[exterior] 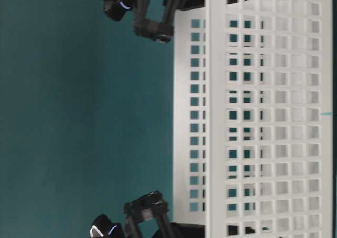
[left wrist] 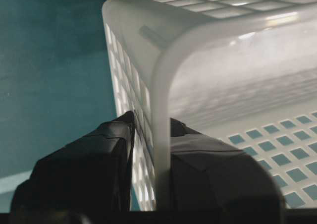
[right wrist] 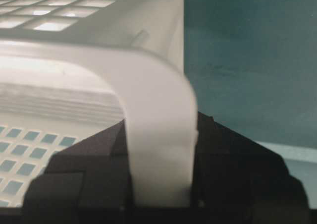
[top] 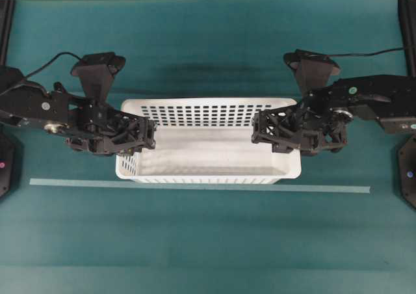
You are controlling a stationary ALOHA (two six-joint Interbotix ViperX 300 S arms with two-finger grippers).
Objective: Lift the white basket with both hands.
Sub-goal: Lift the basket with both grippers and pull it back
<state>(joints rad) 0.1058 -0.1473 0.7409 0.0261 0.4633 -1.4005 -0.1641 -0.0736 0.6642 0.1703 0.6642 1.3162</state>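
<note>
The teal table (top: 208, 242) carries the white basket (top: 208, 152) at its middle, just behind a pale tape line (top: 195, 186), with one black arm reaching in from each short end. The left gripper (left wrist: 151, 149) has its jaws closed narrow on the left end wall, one finger inside and one outside, and the right gripper (right wrist: 161, 154) clamps the right rim the same way. To lift well, I judge both arms should rise together at one pace, keeping the basket level and the pinch firm, without pulling the ends apart
</note>
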